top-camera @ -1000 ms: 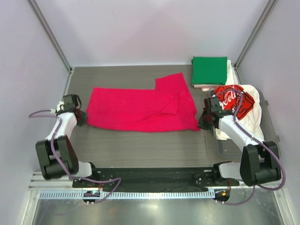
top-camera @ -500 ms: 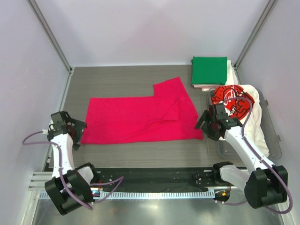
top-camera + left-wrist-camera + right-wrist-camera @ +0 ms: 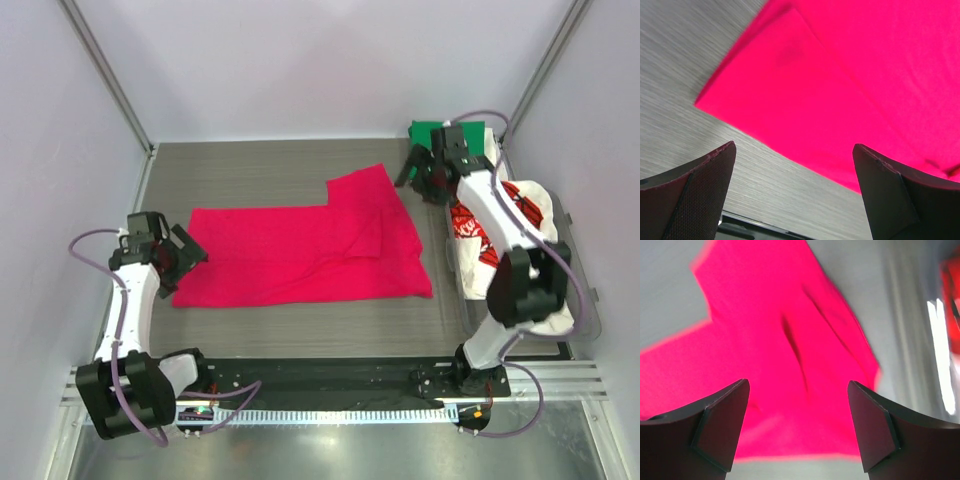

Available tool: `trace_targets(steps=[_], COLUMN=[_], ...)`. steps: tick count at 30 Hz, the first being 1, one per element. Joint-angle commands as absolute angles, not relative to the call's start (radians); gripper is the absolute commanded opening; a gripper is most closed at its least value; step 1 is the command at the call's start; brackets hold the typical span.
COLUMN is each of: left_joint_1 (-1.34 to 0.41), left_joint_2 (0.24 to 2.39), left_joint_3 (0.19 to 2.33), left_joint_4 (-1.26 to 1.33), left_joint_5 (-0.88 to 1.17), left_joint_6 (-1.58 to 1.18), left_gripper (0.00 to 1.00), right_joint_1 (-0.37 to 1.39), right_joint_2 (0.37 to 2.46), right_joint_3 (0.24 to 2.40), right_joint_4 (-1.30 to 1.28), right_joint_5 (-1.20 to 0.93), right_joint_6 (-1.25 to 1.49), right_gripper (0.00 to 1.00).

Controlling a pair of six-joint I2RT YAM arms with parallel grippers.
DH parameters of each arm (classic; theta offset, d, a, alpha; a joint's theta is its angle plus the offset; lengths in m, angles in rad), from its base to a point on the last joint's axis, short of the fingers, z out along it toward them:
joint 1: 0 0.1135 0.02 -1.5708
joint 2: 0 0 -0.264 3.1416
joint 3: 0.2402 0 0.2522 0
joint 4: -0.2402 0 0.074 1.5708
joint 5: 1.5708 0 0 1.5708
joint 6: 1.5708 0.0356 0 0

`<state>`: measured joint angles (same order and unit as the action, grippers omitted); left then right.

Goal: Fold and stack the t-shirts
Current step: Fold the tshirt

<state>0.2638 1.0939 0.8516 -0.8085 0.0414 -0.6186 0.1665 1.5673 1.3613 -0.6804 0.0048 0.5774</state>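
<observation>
At the worktop's left side, left gripper (image 3: 192,250): we are seeing it released, its jaws spread wide with nothing between them, hanging at the left end of the magenta-red t-shirt (image 3: 300,255).
Left wrist view: we are looking between two dark fingers (image 3: 695,185) at a corner of the magenta-red cloth, which is lying flat on the grey wood-grain worktop (image 3: 260,175); we cannot tell whether the fingers are touching the cloth.
Right gripper (image 3: 418,182): we are finding it released too, its jaws standing far apart and gripping nothing, reaching to the far right of the worktop just beside the magenta-red shirt's far right corner.
Right wrist view: we are getting a blurred picture, with the magenta-red cloth filling the space between the fingers and a few dark creases running through it.
Magenta-red t-shirt: it is lying spread across the middle of the worktop, a long band from left to right, with one flap jutting towards the far side at its right end.
Green t-shirt (image 3: 424,133): it is sitting folded in the far right corner, partly hidden behind the right arm, with pale cloth (image 3: 491,145) showing at its right edge.
White printed t-shirt (image 3: 538,205): it is lying crumpled along the right side, its red-black print facing up, draping over a clear bin (image 3: 592,295), with the right arm crossing over it.
</observation>
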Motion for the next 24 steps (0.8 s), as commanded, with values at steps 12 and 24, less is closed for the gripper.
trace_targets(steps=[12, 24], left_joint_1=[0.123, 0.086], left_joint_2=[1.101, 1.097], left_joint_3=[0.844, 0.842], left_joint_4=[-0.781, -0.781], left_joint_5=[0.046, 0.029], left_joint_6=[-0.568, -0.571], left_gripper=[1.0, 1.0], right_joint_1=[0.195, 0.229], right_joint_2=[2.454, 2.678], right_joint_3=[2.385, 2.496], right_joint_4=[-0.603, -0.477], right_joint_5=[-0.045, 0.176], right_joint_6=[0.388, 0.247], right_gripper=[0.82, 0.72])
